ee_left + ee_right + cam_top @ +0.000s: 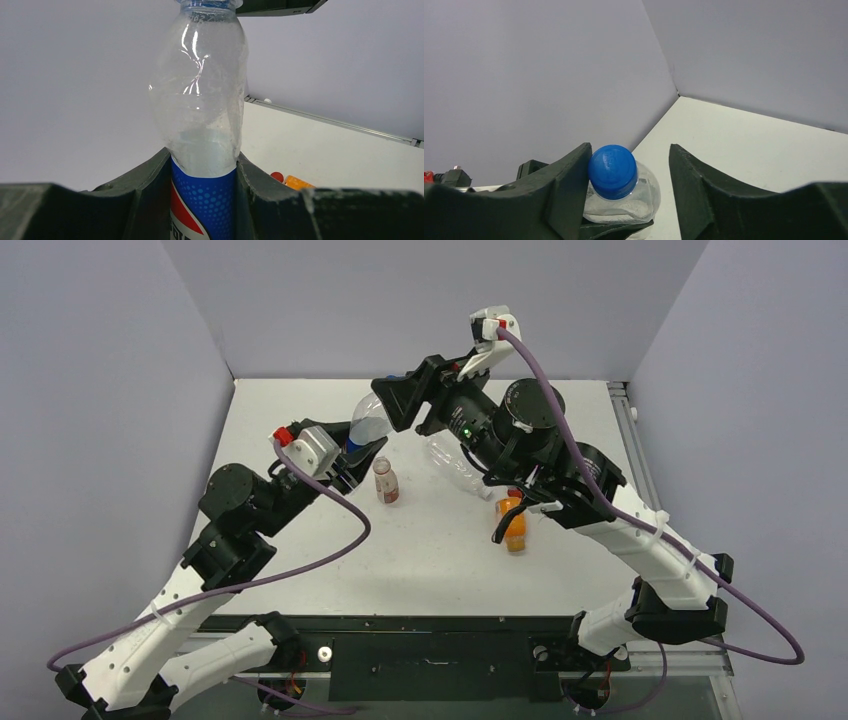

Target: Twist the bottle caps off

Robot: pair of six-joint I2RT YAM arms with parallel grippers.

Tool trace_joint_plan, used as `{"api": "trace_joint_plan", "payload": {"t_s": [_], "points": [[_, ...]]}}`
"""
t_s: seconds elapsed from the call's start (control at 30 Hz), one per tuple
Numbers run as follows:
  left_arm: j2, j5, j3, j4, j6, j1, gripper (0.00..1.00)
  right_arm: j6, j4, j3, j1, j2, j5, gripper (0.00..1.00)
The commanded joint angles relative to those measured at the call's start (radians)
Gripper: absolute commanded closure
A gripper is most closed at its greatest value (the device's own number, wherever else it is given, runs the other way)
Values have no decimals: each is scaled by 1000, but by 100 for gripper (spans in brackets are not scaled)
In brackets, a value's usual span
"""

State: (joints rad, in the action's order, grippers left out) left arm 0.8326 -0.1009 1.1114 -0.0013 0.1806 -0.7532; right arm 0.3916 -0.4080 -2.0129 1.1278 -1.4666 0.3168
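Observation:
The Pepsi bottle point(202, 200), clear with a blue label, is held between the fingers of my left gripper point(204, 192), which is shut on its labelled body. In the top view the bottle point(368, 420) tilts up toward the back from the left gripper point(356, 456). Its blue cap point(613, 171) sits on the neck between the fingers of my right gripper point(629, 162). The cap touches the left finger, and a wide gap separates it from the right finger, so this gripper is open. In the top view the right gripper point(397, 403) is at the bottle's top.
A short bottle with a reddish label point(386, 481) stands upright mid-table. A clear unlabelled bottle point(452, 465) lies under the right arm. The squat orange bottle point(515, 525) lies to the right, with a red cap point(276, 176) at its end. Grey walls enclose the table.

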Motion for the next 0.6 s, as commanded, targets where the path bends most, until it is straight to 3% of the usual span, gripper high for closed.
{"api": "trace_joint_plan", "payload": {"t_s": [0.0,0.17,0.4,0.53,0.57], "points": [[-9,21,8,63,0,-2,100,68,26,1,-35,22,-35,50],[-5,9,6,64,-2,-2,100,79,42,-8,-43,8,-105,64],[24,-13,23,66,-16,-3,100,84,27,-54,-46,-27,-140,72],[41,-22,40,74,-28,-4,100,79,15,-58,-57,-20,-135,99],[43,-29,48,74,-37,-4,100,68,11,-56,-58,-15,-134,100]]}}
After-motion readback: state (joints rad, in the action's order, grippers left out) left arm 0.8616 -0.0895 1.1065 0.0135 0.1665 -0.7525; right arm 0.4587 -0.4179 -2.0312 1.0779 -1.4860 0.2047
